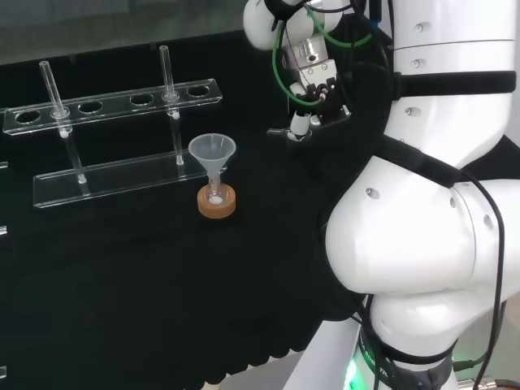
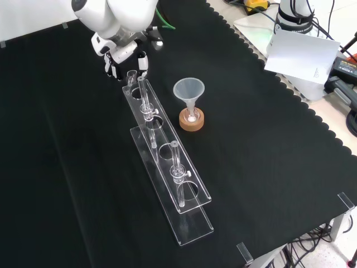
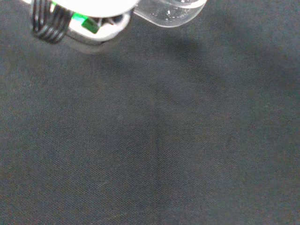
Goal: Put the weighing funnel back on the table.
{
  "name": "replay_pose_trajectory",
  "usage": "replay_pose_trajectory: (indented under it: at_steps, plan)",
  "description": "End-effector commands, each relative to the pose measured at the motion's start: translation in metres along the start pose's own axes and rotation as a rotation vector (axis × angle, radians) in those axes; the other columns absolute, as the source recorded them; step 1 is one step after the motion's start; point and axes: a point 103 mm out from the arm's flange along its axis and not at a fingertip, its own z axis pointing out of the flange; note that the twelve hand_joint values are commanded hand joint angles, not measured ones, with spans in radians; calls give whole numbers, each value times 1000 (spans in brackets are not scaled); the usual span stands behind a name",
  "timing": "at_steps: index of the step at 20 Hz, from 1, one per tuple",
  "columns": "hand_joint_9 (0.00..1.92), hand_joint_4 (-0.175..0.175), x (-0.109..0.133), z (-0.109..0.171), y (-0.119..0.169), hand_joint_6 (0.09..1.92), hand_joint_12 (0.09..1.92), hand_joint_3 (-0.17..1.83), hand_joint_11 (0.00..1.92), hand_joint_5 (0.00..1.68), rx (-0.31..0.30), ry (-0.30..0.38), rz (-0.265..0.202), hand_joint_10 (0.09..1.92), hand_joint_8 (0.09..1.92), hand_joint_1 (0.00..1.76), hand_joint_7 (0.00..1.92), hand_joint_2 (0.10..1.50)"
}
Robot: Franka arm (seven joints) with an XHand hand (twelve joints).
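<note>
Clear weighing funnel, partly hidden

We log: funnel mouth up, stem in small flask on cork ring | clear rack just beside, two tubes upright in it | black cloth beneath.
</note>
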Motion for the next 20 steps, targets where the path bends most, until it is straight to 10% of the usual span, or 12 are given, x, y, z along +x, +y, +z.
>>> replay_pose_trajectory:
  at_steps: [1, 20]
  plan:
    - [886, 175, 13, 11, 5, 583, 1134, 562, 700, 1301, -10, -73, -19, 391, 648, 1123, 573, 693]
    - [907, 175, 22, 16, 11, 586, 1126, 567, 728, 1300, -62, -82, -41, 396, 660, 1124, 607, 691]
